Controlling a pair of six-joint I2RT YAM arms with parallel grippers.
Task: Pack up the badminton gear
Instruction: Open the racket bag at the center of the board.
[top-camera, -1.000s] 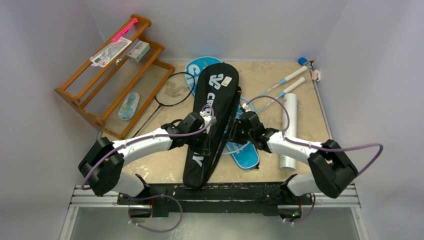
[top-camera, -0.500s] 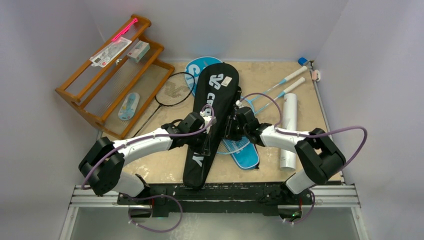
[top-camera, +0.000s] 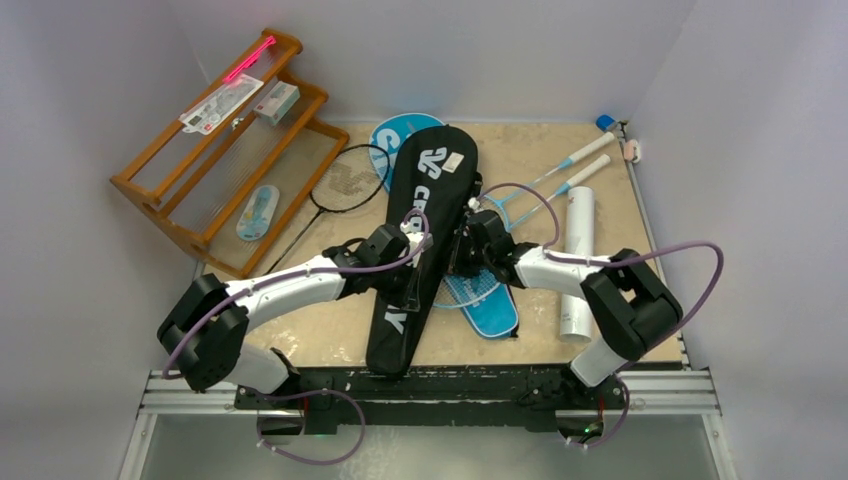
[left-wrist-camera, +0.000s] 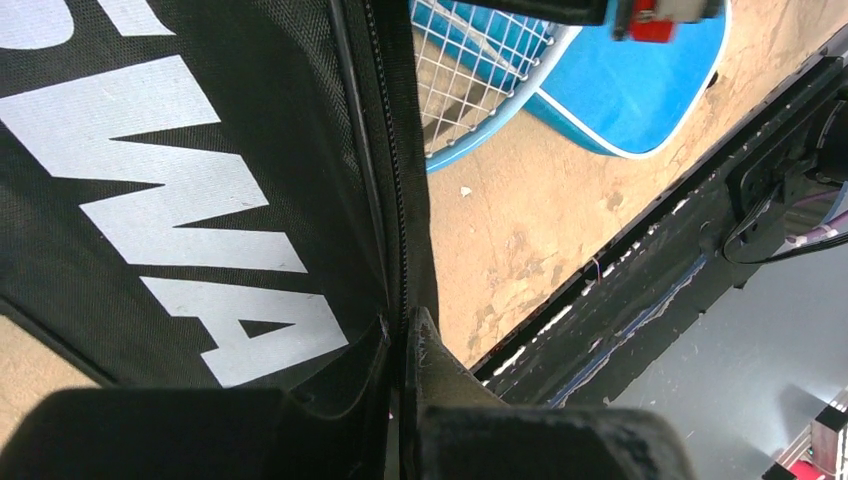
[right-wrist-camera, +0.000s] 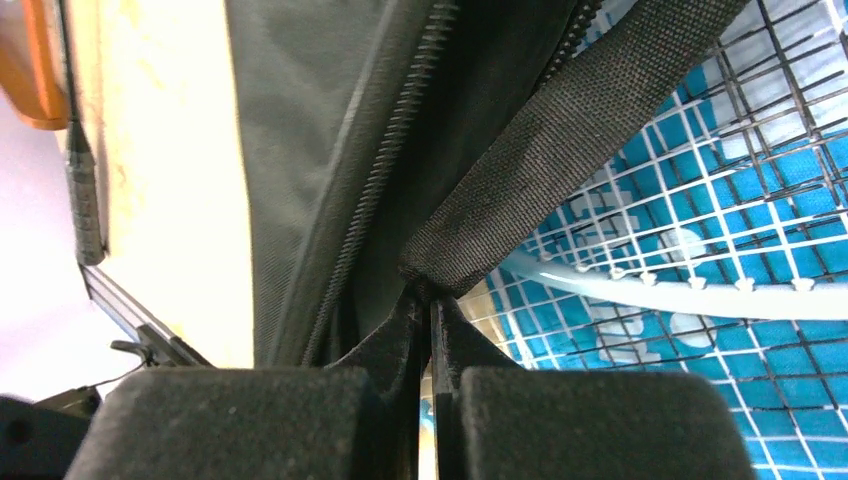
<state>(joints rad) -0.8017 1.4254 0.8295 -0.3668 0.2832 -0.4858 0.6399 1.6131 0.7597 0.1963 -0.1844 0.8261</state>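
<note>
The black "CROSSWAY" cover (top-camera: 425, 215) lies lengthwise in the middle of the table, on top of the blue cover (top-camera: 495, 315). My left gripper (top-camera: 408, 243) (left-wrist-camera: 403, 330) is shut on the black cover's zipper edge (left-wrist-camera: 398, 200). Just to its right, my right gripper (top-camera: 463, 252) (right-wrist-camera: 432, 305) is shut on the cover's black webbing strap (right-wrist-camera: 560, 150), above the light-blue racket's strings (right-wrist-camera: 700, 290). The black racket (top-camera: 345, 182) lies left of the cover. Light-blue racket handles (top-camera: 575, 160) point to the far right corner. The white tube (top-camera: 577, 260) lies along the right side.
A wooden rack (top-camera: 215, 150) with small packaged items stands at the far left. A small white object (top-camera: 632, 150) sits at the far right corner. White walls close in left, back and right. The black base rail (top-camera: 440, 385) runs along the near edge.
My right arm has moved left to the black cover's right edge and its gripper has closed on the strap. The left arm and the cover have not moved.
</note>
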